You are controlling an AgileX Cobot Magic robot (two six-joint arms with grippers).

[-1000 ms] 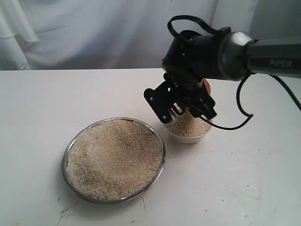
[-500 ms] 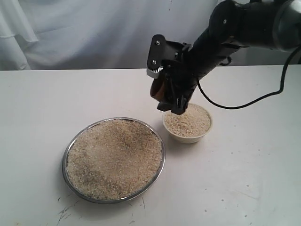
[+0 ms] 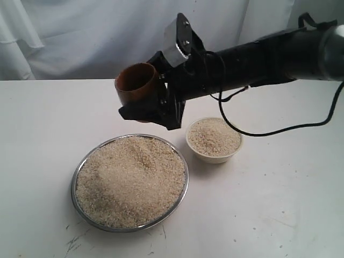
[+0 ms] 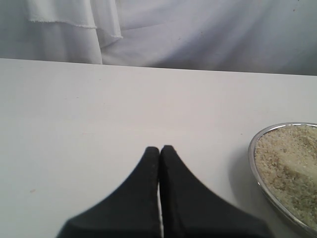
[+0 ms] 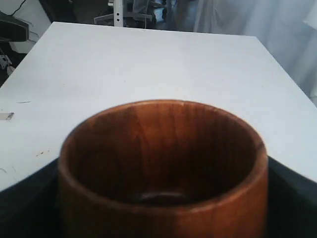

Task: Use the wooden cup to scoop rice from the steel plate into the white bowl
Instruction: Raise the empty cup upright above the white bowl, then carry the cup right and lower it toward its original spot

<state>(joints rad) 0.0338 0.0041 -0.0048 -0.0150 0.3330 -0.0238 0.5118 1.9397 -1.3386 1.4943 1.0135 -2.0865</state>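
The right arm (image 3: 252, 54) stretches almost level across the counter (image 3: 279, 204) from the right. Its jaws clamp the wooden cup (image 3: 137, 84), upright and mouth up, in the air near the far side of the steel plate (image 3: 72, 185), which is heaped with rice (image 3: 131, 180). The white bowl (image 3: 215, 157), also full of rice, sits just beside the plate, under the arm. The right wrist view looks into the cup (image 5: 163, 163), showing bare wood. The left wrist view shows the left jaws pressed together well above the counter, near the plate's rim (image 4: 252, 158).
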